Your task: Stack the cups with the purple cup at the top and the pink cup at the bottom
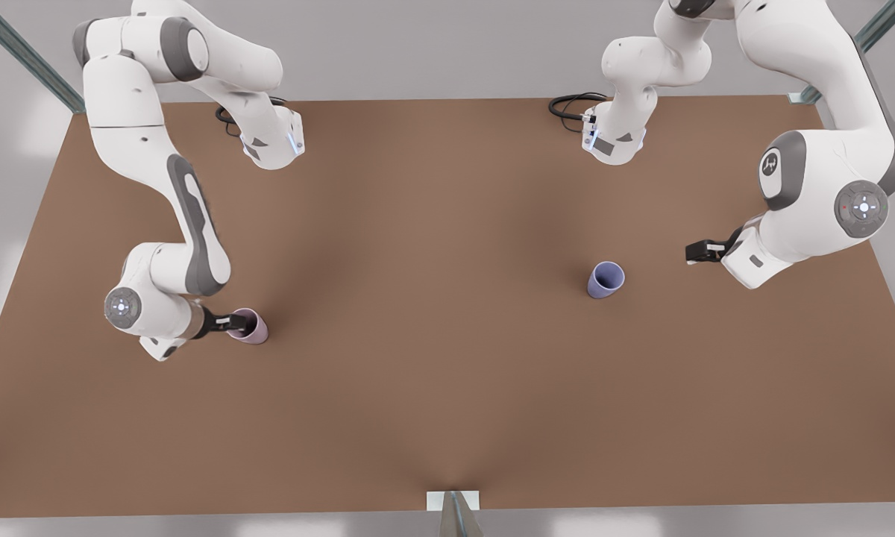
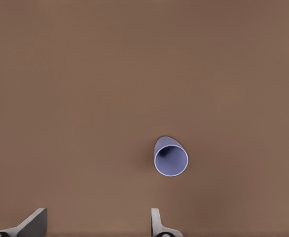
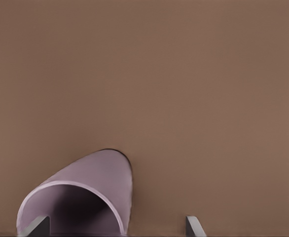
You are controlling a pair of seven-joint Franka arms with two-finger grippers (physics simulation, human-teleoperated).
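The pink cup stands on the brown table at the front view's left. My right gripper is open at its rim: one finger is inside the pink cup and the other finger is outside, so the wall lies between them. At the front view's right the purple cup stands upright and alone. My left gripper hovers open to that cup's right, apart from it. The purple cup lies ahead of the open left gripper.
Both arm bases with black cables sit at the table's far edge. Metal frame posts rise at the far corners, and a small bracket marks the middle of the near edge. Bare table lies between the two cups.
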